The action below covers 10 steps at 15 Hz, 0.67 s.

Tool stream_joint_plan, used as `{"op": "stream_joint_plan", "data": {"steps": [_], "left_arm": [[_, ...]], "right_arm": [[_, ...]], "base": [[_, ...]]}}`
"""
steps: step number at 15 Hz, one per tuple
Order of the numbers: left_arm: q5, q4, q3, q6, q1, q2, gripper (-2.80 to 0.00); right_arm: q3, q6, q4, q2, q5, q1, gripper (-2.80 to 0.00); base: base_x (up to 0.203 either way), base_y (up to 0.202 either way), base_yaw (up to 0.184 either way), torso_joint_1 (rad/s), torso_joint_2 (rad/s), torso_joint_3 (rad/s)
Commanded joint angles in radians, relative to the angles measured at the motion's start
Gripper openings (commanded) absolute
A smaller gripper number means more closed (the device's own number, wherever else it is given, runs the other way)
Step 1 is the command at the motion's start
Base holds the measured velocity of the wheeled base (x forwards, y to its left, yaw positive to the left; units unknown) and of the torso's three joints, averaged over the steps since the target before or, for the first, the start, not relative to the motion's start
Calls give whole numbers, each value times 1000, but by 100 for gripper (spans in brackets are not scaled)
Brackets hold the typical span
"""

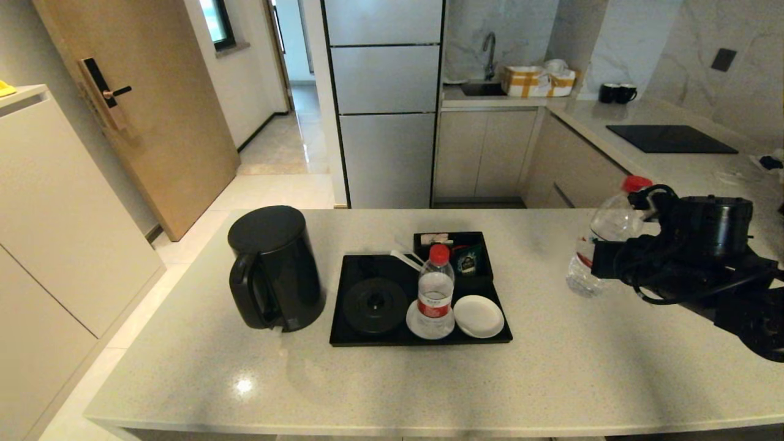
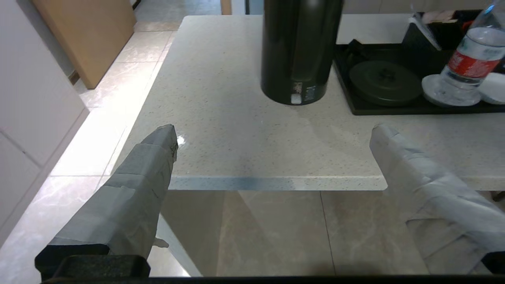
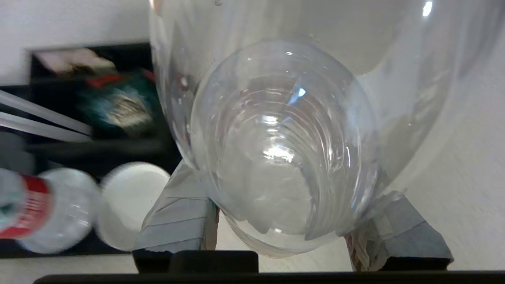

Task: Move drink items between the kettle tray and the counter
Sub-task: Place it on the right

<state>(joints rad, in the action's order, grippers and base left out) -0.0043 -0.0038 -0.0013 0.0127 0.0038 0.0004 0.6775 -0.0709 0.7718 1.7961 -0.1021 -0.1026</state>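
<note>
A clear water bottle with a red cap hangs tilted over the counter, right of the kettle tray. My right gripper is shut on its lower body. In the right wrist view the bottle's base fills the space between the taped fingers of the right gripper. A second bottle stands upright on a white saucer in the tray. My left gripper is open and empty, low before the counter's front edge.
A black kettle stands on the counter left of the tray. The tray also holds a round kettle base, an empty white saucer and a compartment box. A black cooktop lies far right.
</note>
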Motion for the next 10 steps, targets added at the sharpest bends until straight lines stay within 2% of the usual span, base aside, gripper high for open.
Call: {"op": "stream_joint_plan", "data": {"steps": [1, 7, 10], "left_arm": [[0, -1, 1, 0, 1, 0, 0], [0, -1, 1, 1, 1, 0, 0], [1, 2, 1, 1, 1, 0, 0]], "right_arm": [[-42, -3, 30, 24, 11, 44, -280], [-111, -2, 338, 269, 1, 86, -280], [-101, 2, 441, 388, -13, 149, -280]], "base": [[0, 0, 0, 0, 0, 0], [0, 0, 0, 0, 0, 0], [0, 0, 0, 0, 0, 0]]}}
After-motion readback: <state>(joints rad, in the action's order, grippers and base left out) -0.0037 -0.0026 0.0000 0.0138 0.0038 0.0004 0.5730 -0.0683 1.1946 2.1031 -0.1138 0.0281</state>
